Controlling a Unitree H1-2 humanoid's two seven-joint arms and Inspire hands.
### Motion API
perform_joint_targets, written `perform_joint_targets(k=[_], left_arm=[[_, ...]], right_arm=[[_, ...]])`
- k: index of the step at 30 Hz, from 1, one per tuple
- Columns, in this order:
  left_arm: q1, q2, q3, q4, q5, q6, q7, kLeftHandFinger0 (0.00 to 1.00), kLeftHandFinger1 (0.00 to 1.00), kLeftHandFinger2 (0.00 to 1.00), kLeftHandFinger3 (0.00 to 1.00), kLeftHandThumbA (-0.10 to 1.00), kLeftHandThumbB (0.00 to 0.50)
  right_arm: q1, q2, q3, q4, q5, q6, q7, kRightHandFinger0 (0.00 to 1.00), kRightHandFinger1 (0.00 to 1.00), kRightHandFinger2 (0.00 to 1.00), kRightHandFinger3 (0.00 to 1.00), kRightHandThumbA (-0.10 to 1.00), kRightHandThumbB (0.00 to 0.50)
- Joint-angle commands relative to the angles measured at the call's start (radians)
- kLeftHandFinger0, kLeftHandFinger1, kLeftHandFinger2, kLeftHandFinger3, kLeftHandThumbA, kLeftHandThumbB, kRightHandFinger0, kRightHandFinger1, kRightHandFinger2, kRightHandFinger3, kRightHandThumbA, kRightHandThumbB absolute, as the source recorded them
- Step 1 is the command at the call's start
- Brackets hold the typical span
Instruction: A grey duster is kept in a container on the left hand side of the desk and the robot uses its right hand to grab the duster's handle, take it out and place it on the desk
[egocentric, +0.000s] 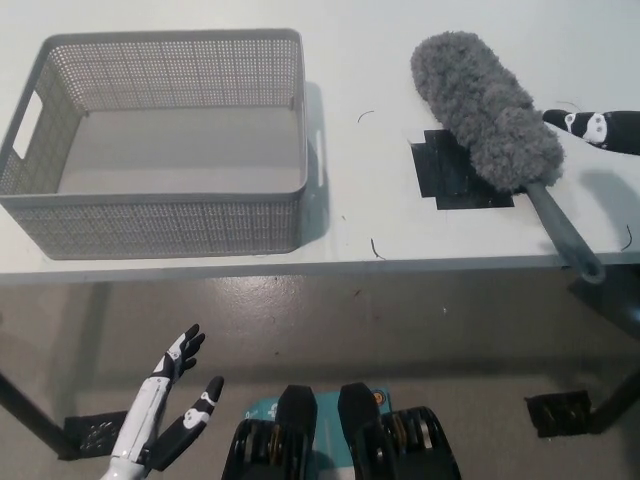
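Note:
The grey duster lies on the white desk, its fluffy head over a black square patch. Its dark handle runs to the lower right, with its tip past the desk's front edge. My black right hand is at the right edge of the picture, just right of the duster head and clear of the handle; only part of it shows. The grey mesh container at the left of the desk holds nothing. My white left hand rests open at the lower left, below the desk.
The container has cut-out handles at both ends. Black marks and a thin scratch sit on the desk between container and patch. Below the front edge lies grey floor with dark table feet.

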Motion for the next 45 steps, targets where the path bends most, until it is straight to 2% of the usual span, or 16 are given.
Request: perform_joint_targets(k=[1, 3, 4, 5, 6, 8, 10, 11, 13, 14, 15, 17, 18, 23, 32, 45], left_arm=[[-0.056, 0.004, -0.011, 0.002, -0.008, -0.022, 0.0, 1.0, 1.0, 1.0, 1.0, 0.81, 0.066], [-0.066, 0.0, -0.013, 0.017, -0.006, -0.033, 0.004, 1.0, 1.0, 1.0, 1.0, 0.84, 0.079], [-0.068, -0.003, -0.013, 0.022, -0.006, -0.036, 0.006, 1.0, 1.0, 1.0, 1.0, 0.86, 0.086], [-0.069, -0.005, -0.013, 0.025, -0.003, -0.037, 0.009, 1.0, 1.0, 1.0, 1.0, 0.87, 0.092], [-0.07, -0.007, -0.012, 0.025, -0.002, -0.036, 0.011, 1.0, 1.0, 1.0, 1.0, 0.87, 0.092], [-0.069, -0.009, -0.011, 0.025, -0.002, -0.034, 0.013, 1.0, 1.0, 1.0, 1.0, 0.88, 0.095], [-0.071, -0.013, -0.011, 0.026, -0.002, -0.029, 0.015, 1.0, 1.0, 1.0, 1.0, 0.88, 0.097], [-0.073, -0.015, -0.011, 0.028, 0.001, -0.032, 0.018, 1.0, 1.0, 1.0, 1.0, 0.87, 0.092], [-0.08, -0.016, -0.013, 0.034, 0.003, -0.036, 0.018, 1.0, 1.0, 1.0, 1.0, 0.87, 0.089], [-0.083, -0.017, -0.013, 0.036, 0.003, -0.037, 0.019, 1.0, 1.0, 1.0, 1.0, 0.87, 0.088], [-0.086, -0.018, -0.013, 0.039, 0.0, -0.039, 0.017, 1.0, 1.0, 1.0, 1.0, 0.87, 0.083], [-0.088, -0.019, -0.014, 0.045, -0.008, -0.047, 0.012, 1.0, 1.0, 1.0, 1.0, 0.86, 0.078], [-0.089, -0.022, -0.014, 0.049, -0.014, -0.05, 0.009, 1.0, 1.0, 1.0, 1.0, 0.84, 0.086], [-0.085, -0.028, -0.018, 0.044, -0.014, -0.051, 0.007, 1.0, 1.0, 1.0, 1.0, 0.83, 0.082], [-0.09, -0.028, -0.014, 0.032, -0.011, -0.065, 0.01, 1.0, 1.0, 1.0, 1.0, 0.82, 0.067], [-0.113, -0.024, -0.022, 0.028, -0.014, -0.065, 0.001, 1.0, 1.0, 1.0, 1.0, 0.82, 0.057]], right_arm=[[0.139, 0.106, -0.197, -0.589, 0.154, -0.253, -0.22, 1.0, 1.0, 1.0, 1.0, 0.96, 0.478], [0.33, 0.162, -0.199, -0.589, 0.175, -0.476, -0.261, 1.0, 1.0, 1.0, 1.0, 0.95, 0.464], [0.444, 0.182, -0.169, -0.589, 0.22, -0.617, -0.272, 1.0, 1.0, 1.0, 1.0, 0.81, 0.418], [0.565, 0.228, -0.111, -0.589, 0.183, -0.694, -0.318, 1.0, 1.0, 1.0, 1.0, 0.75, 0.289], [0.621, 0.262, -0.084, -0.589, 0.132, -0.707, -0.352, 1.0, 1.0, 1.0, 1.0, 0.75, 0.289], [0.894, 0.367, 0.208, -0.589, -0.149, -0.707, -0.595, 1.0, 1.0, 1.0, 1.0, 0.91, 0.25], [0.98, 0.431, 0.338, -0.589, -0.139, -0.707, -0.619, 1.0, 1.0, 1.0, 1.0, 1.0, 0.314], [1.009, 0.441, 0.364, -0.589, -0.05, -0.707, -0.57, 1.0, 1.0, 1.0, 1.0, 1.0, 0.412], [1.06, 0.437, 0.382, -0.557, 0.016, -0.707, -0.52, 1.0, 1.0, 1.0, 1.0, 1.0, 0.275], [1.068, 0.431, 0.389, -0.539, 0.019, -0.707, -0.519, 1.0, 1.0, 1.0, 1.0, 1.0, 0.257], [1.064, 0.359, 0.418, -0.446, -0.031, -0.707, -0.561, 1.0, 1.0, 1.0, 1.0, 0.91, 0.343], [0.987, 0.22, 0.412, -0.216, -0.233, -0.707, -0.669, 1.0, 1.0, 1.0, 1.0, 1.0, 0.189], [0.922, 0.214, 0.375, -0.07, -0.231, -0.707, -0.678, 1.0, 1.0, 1.0, 1.0, 0.99, 0.221], [0.757, 0.273, 0.254, 0.215, -0.064, -0.707, -0.556, 1.0, 1.0, 1.0, 1.0, 0.98, 0.268], [0.552, 0.324, 0.107, 0.544, 0.065, -0.706, -0.451, 1.0, 1.0, 1.0, 1.0, 1.0, 0.19], [0.537, 0.343, 0.079, 0.569, 0.064, -0.707, -0.406, 1.0, 1.0, 1.0, 1.0, 0.94, 0.128]])
